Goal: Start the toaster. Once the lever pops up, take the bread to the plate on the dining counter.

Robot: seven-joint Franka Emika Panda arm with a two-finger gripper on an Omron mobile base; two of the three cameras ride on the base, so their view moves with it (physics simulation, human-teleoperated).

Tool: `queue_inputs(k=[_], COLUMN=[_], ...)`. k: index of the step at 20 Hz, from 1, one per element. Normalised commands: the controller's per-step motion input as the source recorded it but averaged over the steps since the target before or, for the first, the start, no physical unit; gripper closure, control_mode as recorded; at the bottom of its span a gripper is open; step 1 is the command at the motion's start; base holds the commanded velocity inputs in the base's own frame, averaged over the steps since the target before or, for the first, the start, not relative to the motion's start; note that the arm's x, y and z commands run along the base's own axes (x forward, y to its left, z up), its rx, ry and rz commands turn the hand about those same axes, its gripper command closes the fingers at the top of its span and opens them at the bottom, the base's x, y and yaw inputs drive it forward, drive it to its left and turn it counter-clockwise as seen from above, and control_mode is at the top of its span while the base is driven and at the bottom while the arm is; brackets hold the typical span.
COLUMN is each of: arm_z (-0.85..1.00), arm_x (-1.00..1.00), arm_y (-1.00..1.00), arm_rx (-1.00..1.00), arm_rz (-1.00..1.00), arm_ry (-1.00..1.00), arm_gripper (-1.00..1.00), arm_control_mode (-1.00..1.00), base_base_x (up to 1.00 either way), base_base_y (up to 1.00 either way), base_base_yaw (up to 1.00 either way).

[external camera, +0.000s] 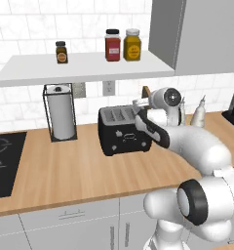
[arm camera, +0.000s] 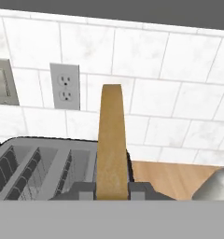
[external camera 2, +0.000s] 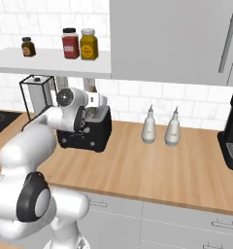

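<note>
The black toaster (external camera: 123, 131) (external camera 2: 91, 132) (arm camera: 34, 165) stands on the wall counter under the shelf. My gripper (external camera: 140, 104) (external camera 2: 96, 101) (arm camera: 113, 190) hovers just above the toaster's right end, shut on the bread (arm camera: 110, 140). The tan slice stands upright and edge-on between the fingertips (arm camera: 85, 190), its lower end level with the toaster's top. Its brown top edge (external camera: 146, 91) peeks out behind the hand. The plate and the dining counter are out of view.
A paper towel holder (external camera: 60, 113) stands left of the toaster, and a black cooktop (external camera: 3, 161) lies beyond it. Two pale bottles (external camera 2: 148, 127) and a black coffee machine (external camera 2: 232, 133) stand to the right. The shelf (external camera: 89, 68) with jars hangs above.
</note>
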Motion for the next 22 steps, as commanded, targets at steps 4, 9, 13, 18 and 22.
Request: queue_inputs(k=[4,9,13,18,22], arm_z=[0.05,0.09,0.05,0.0,0.02], arm_x=[-0.68,-0.63,-0.68,-0.67,-0.67], arm_y=[0.0,0.0,0.0,0.0,0.0], arm_rx=[0.03,0.04,0.03,0.0,0.0], arm_rz=[-0.05,-0.01,0.0,0.0,0.0], arm_ry=[0.02,0.01,0.03,0.02,0.09], arm_gripper=[1.0,1.0,1.0,1.0,1.0], arm_control_mode=[-1.0,-1.0,-1.0,-1.0,-1.0], base_base_x=[0.0,0.0,0.0,0.0,0.0], base_base_y=[0.0,0.0,0.0,0.0,0.0], base_base_yaw=[0.0,0.0,0.0,0.0,0.0])
